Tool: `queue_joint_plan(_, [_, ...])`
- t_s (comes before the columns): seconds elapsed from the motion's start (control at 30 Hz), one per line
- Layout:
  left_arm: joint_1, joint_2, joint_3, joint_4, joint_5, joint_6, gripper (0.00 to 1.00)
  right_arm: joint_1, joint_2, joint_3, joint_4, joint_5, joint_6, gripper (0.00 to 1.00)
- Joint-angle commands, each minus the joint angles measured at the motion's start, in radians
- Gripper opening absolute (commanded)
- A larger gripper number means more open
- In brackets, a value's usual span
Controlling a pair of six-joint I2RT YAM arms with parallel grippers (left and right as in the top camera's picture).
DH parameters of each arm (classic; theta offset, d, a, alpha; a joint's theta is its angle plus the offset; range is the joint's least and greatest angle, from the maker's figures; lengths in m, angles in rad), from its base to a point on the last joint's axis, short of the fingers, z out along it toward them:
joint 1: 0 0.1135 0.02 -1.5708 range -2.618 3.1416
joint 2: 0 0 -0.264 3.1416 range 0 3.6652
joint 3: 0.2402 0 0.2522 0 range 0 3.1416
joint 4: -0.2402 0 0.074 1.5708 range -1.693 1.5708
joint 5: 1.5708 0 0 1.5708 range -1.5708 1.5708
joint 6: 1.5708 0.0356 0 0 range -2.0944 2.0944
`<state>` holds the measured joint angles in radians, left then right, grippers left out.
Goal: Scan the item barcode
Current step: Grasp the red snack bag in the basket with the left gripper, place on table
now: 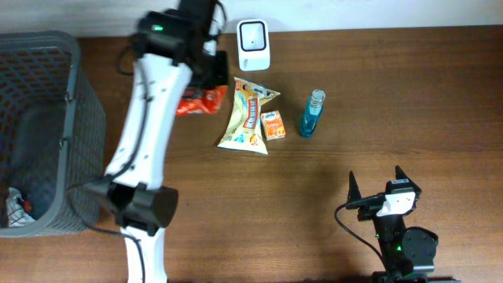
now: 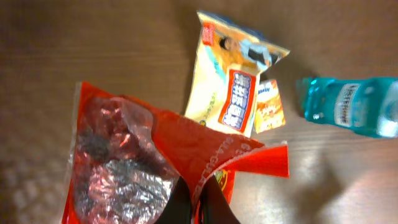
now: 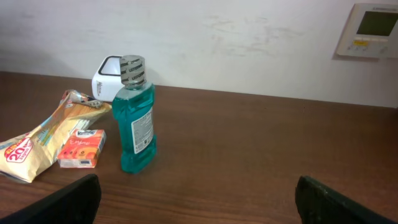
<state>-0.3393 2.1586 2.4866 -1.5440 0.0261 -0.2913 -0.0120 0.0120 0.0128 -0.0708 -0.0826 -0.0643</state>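
Observation:
The item in hand is a red snack bag (image 2: 137,155) with a clear foil-backed window, and my left gripper (image 2: 198,200) is shut on its crimped edge. From overhead the red bag (image 1: 200,101) hangs under the left arm's wrist, just left of and below the white scanner (image 1: 253,45) at the table's back edge. No barcode shows on the bag. At the front right my right gripper (image 1: 375,174) stands open, with nothing between its fingers (image 3: 68,202).
A yellow snack bag (image 1: 247,116), a small orange box (image 1: 273,125) and a blue mouthwash bottle (image 1: 313,114) lie right of the red bag. A grey mesh basket (image 1: 47,47) fills the left side. The bottle (image 3: 135,118) stands upright far ahead of the right gripper.

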Motion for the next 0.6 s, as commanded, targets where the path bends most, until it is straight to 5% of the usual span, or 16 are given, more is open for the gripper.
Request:
queue_joint_plan(0.0, [-0.041,0.083,-0.108,0.091,-0.016,0.008,0.0,0.005,-0.006,-0.007,-0.003,0.005,-0.007,0.98])
queue_joint_plan(0.17, [-0.046,0.216,-0.134,0.203,-0.027,0.009,0.08,0.005,-0.006,-0.007,-0.003,0.005,-0.007,0.98])
queue_joint_plan(0.2, [-0.046,0.23,-0.134,0.222,-0.027,0.009,0.24,0.005,-0.006,-0.007,-0.003,0.005,-0.007,0.98])
queue_joint_plan(0.23, [-0.046,0.235,-0.134,0.244,-0.027,0.009,0.75,0.005,-0.006,-0.007,-0.003,0.005,-0.007,0.98])
queue_joint_plan(0.27, [-0.044,0.235,-0.133,0.259,-0.034,0.01,0.99,0.005,-0.006,-0.007,-0.003,0.005,-0.007,0.98])
queue_joint_plan(0.4, [-0.038,0.235,-0.011,0.23,-0.034,0.081,0.99,0.005,-0.006,-0.007,-0.003,0.005,-0.007,0.98])
queue_joint_plan(0.57, [0.092,0.235,0.587,-0.06,-0.035,0.08,0.99,0.005,-0.006,-0.007,-0.003,0.005,-0.007,0.98])
